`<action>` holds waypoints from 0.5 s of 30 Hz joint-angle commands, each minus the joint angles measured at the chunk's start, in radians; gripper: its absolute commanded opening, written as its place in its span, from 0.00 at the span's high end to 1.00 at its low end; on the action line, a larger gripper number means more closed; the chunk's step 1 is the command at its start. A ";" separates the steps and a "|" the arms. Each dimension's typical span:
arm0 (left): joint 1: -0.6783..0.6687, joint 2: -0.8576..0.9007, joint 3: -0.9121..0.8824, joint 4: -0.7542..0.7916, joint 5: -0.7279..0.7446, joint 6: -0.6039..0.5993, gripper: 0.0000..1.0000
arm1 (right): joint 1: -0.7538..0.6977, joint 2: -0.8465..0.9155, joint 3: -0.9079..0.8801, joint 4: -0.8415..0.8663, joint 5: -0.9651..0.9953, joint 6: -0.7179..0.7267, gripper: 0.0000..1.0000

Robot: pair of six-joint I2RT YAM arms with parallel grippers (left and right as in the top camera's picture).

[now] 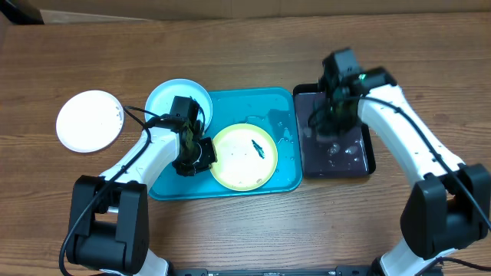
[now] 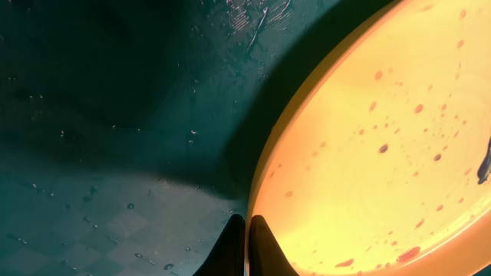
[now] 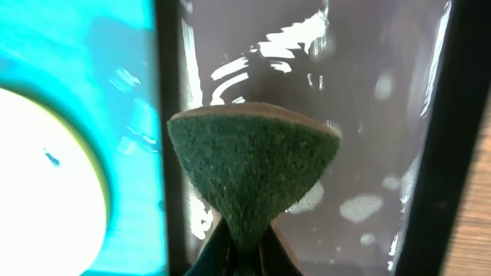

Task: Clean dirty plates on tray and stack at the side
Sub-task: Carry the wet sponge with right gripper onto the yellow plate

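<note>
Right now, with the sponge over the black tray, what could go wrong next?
The left gripper sits shut right at the rim of the wet yellow plate, so the plate may slide when scrubbed. The right gripper pinches the sponge by its narrow end only; it could fold or slip out.

The teal tray (image 1: 280,103) lies flat on the table, its floor wet with beads and streaks of water. Inside it, towards the near edge, sits the pale yellow plate (image 1: 238,167). It is right way up and speckled with droplets, with a small dark-blue smear (image 1: 259,148) just right of its middle. The light blue plate (image 1: 170,98) overlaps the tray's far left corner and is partly hidden. The white plate (image 1: 90,120) lies on the table, well apart to the tray's left.
</note>
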 commanded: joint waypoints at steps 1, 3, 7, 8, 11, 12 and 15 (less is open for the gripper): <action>-0.010 0.011 -0.001 -0.002 -0.017 0.015 0.96 | 0.004 -0.014 0.136 -0.042 -0.093 -0.017 0.96; -0.010 0.011 -0.001 -0.003 -0.017 0.015 0.96 | 0.006 -0.014 0.158 -0.050 -0.212 -0.017 0.96; -0.010 0.011 -0.001 0.000 -0.016 0.015 0.96 | 0.022 -0.014 0.150 -0.038 -0.421 -0.018 0.96; -0.010 0.011 -0.001 0.002 -0.016 0.014 0.96 | 0.033 -0.014 0.147 -0.038 -0.433 -0.017 0.96; -0.010 0.011 -0.001 0.005 -0.016 0.014 0.96 | 0.072 -0.014 0.143 -0.030 -0.428 -0.026 0.96; -0.010 0.011 -0.001 0.005 -0.016 0.014 0.96 | 0.092 -0.014 0.143 -0.026 -0.415 -0.026 0.96; -0.010 0.011 -0.001 0.004 -0.016 0.014 0.96 | 0.153 -0.014 0.141 -0.004 -0.357 -0.025 0.96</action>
